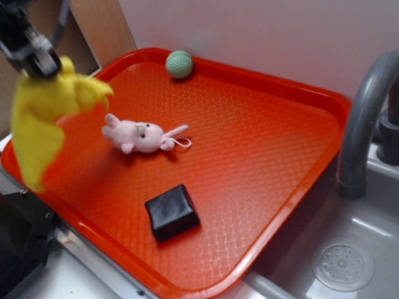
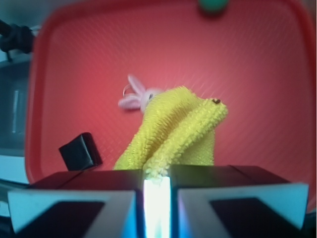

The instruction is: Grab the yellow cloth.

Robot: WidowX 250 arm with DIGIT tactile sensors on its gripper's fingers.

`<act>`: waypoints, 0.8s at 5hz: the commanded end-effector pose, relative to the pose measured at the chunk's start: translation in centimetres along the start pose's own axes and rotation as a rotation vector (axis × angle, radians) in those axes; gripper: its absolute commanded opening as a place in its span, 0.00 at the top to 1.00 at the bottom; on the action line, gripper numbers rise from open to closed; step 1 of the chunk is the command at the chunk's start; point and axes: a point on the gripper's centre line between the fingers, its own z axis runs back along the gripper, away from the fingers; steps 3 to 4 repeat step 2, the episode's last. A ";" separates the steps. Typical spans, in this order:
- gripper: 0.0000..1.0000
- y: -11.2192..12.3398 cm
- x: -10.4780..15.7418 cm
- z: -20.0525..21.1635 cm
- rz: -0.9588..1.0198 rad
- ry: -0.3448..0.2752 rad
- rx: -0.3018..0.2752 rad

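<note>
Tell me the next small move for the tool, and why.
Probably just hold the grip and lift a little more. The tool is shut on the yellow cloth, which hangs free above the left edge of the red tray, with its lower end dangling near the rim. The pink bunny and black block lie apart from it, so nothing seems to block a rise.

The right half of the red tray (image 1: 293, 162) lies bare and open from above. Three things stand on its left and rear: a pink plush bunny (image 1: 142, 136) left of centre, a black block (image 1: 172, 212) near the front rim, and a green ball (image 1: 179, 64) at the back rim by the wall. A grey faucet (image 1: 361, 124) rises just past the tray's right edge, blocking sideways passage there
</note>
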 end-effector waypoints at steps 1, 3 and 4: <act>1.00 4.2 4.3 7.4 0.146 -0.090 -0.012; 1.00 4.4 4.8 6.8 0.149 -0.063 0.011; 1.00 4.4 4.8 6.8 0.149 -0.063 0.011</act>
